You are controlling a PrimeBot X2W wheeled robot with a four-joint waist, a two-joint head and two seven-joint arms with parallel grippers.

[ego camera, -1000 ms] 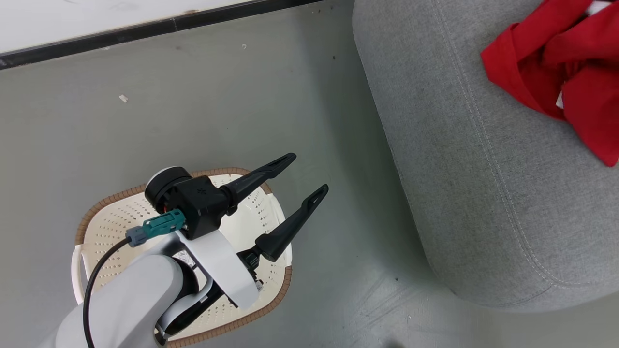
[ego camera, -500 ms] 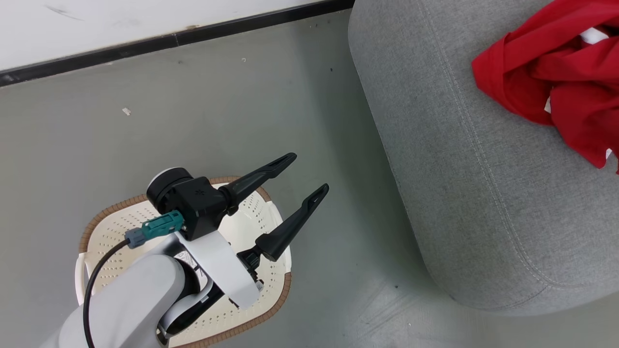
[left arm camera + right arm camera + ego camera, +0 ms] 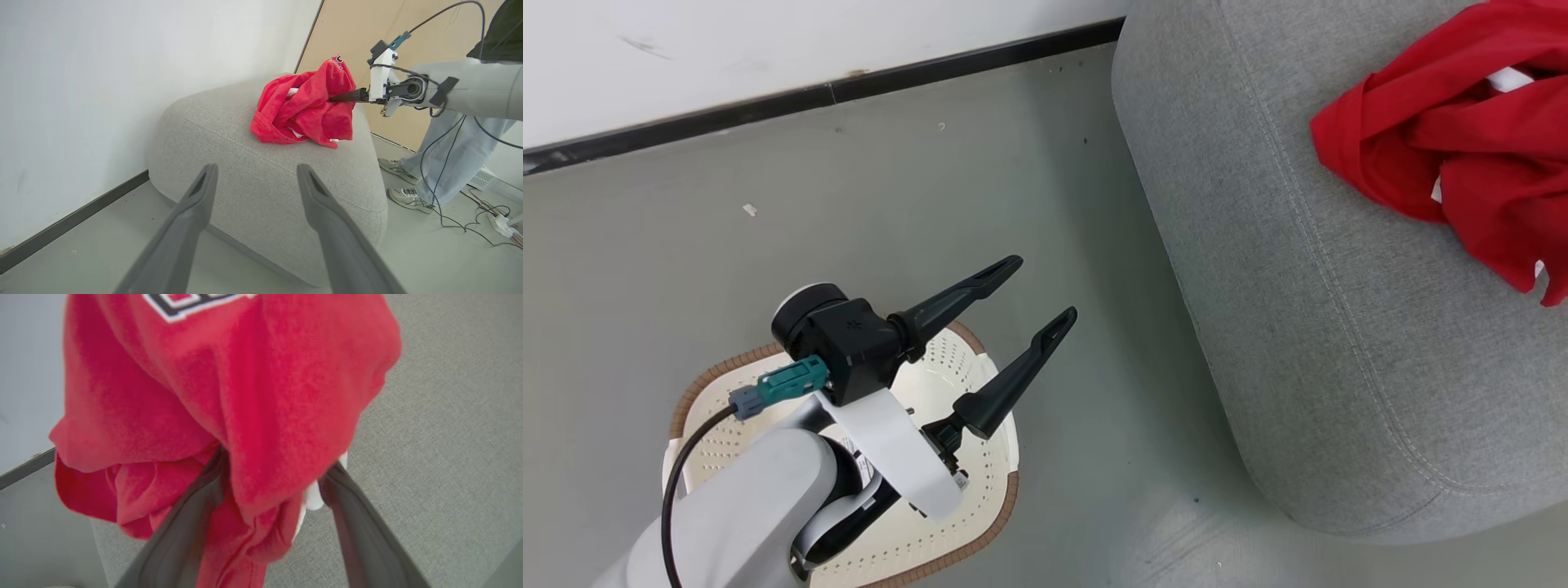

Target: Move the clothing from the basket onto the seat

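Right pincer [image 3: 278, 459]: fingers spread wide, tips buried in the red clothing [image 3: 245, 396]. The fabric bunches between the two fingers and drapes over them; whether it is truly gripped, cannot tell. Black-and-white lettering [image 3: 192, 300] sits at the top edge of the right wrist view. A bit of white trim [image 3: 312, 496] shows beside one finger. Beneath the cloth is the grey seat [image 3: 441, 416].

From the left wrist view, the clothing lies heaped on top of the seat, toward its far side. One fold stands up against the right pincer's dark finger, which comes in level from the side. The foot of the heap rests on the cushion.

Left pincer [image 3: 1041, 288]: wide open, holding nothing. It hovers over the basket [image 3: 707, 380], fingers pointing toward the seat. In the head view the tips show past the brown rim, against the floor [image 3: 849, 204].

The basket stands on the floor, apart from the seat, with a strip of floor between. What shows of its inside is bare perforated white plastic; the pale forearm [image 3: 743, 506] covers part of it.

Beyond the seat a person stands in pale jeans [image 3: 453, 147] and sneakers [image 3: 408, 198]. Cables [image 3: 461, 222] trail on the floor there. Behind everything is a white wall [image 3: 768, 49] with black skirting [image 3: 890, 77].
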